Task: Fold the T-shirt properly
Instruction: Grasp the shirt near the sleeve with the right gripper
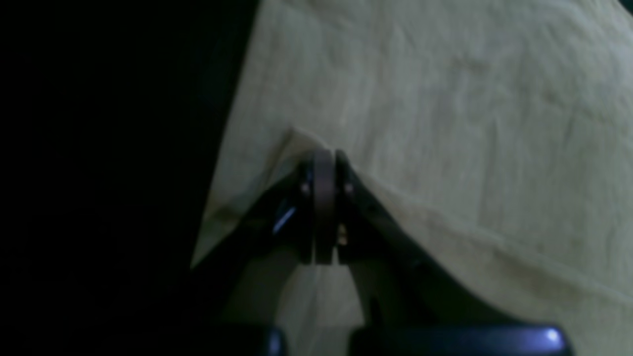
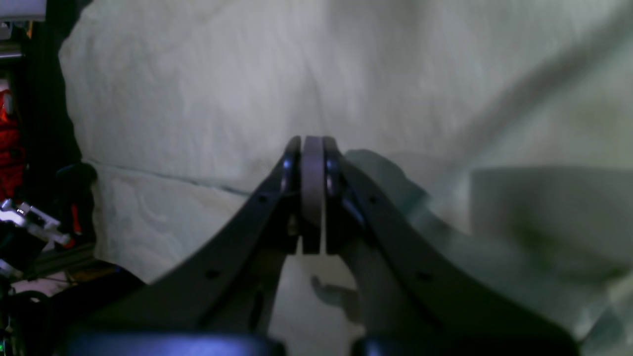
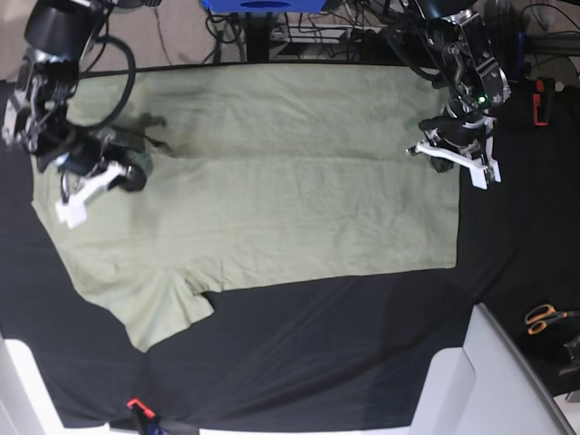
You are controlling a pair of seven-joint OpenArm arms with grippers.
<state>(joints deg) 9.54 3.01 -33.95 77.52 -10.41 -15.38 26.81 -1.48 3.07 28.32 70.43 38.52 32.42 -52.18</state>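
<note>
The T-shirt point(image 3: 272, 190) lay spread across the back half of the worktop point(image 3: 317, 353), and the whole near strip of black cloth point(image 3: 344, 317) in front of its hem was bare, open to a pass from either side. The right claw point(image 3: 136, 177) stood over the sleeve end and the left claw point(image 3: 444, 145) over the hem end, well apart, so the shirt's middle between them was unobstructed. Orange-handled scissors point(image 3: 544, 317) lay off by the edge on the left arm's side, beside a pale raised panel point(image 3: 489, 381) at the near corner.
</note>
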